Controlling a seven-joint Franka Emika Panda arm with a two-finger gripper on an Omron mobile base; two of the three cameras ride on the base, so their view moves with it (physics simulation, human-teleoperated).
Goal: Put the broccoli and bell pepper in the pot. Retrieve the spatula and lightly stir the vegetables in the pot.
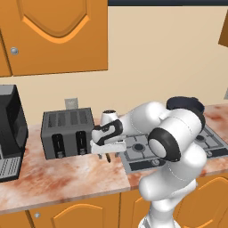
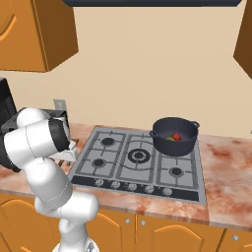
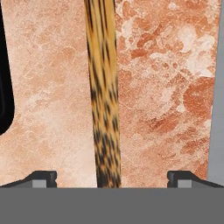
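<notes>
Hand view: mottled brown spatula (image 3: 104,96) (slim)

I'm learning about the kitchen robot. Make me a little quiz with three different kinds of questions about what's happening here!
1. True or false: the bell pepper and broccoli are already in the pot.
2. The end effector hangs over which thing? A) the toaster B) the spatula C) a burner
3. Fill in: the end effector's jaws are ____.

Key:
1. True; red and green show inside the pot on the stove.
2. B; the spatula handle runs between the fingertips, lying on the counter beside the toaster.
3. Open, not yet gripping.
</notes>
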